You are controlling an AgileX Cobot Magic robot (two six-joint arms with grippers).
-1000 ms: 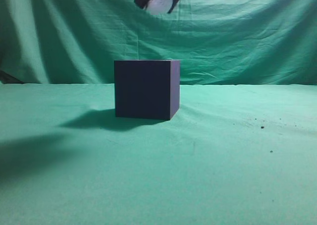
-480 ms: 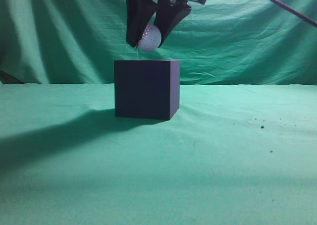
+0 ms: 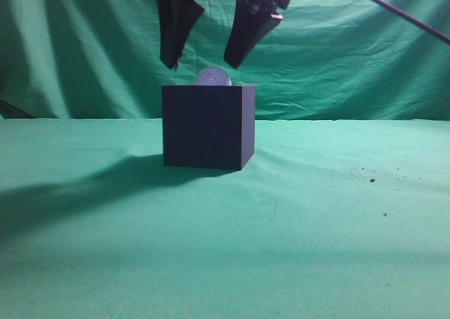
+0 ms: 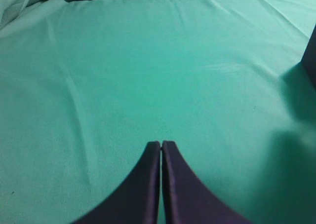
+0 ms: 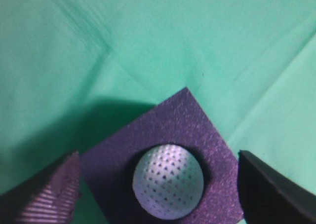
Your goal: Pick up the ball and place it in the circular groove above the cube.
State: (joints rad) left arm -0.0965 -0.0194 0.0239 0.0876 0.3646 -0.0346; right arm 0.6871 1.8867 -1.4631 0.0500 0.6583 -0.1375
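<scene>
The right gripper hangs pointing downward from the top of the exterior view, its two fingers spread wide apart. The left gripper has its fingertips pressed together.

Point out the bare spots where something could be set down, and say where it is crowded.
The green cloth lies bare right of the cube apart from a few dark specks, and across the whole front. Left of the cube is bare too, though shadowed. Crowded: the cube's top, where the ball sits in its groove under the open right gripper.
</scene>
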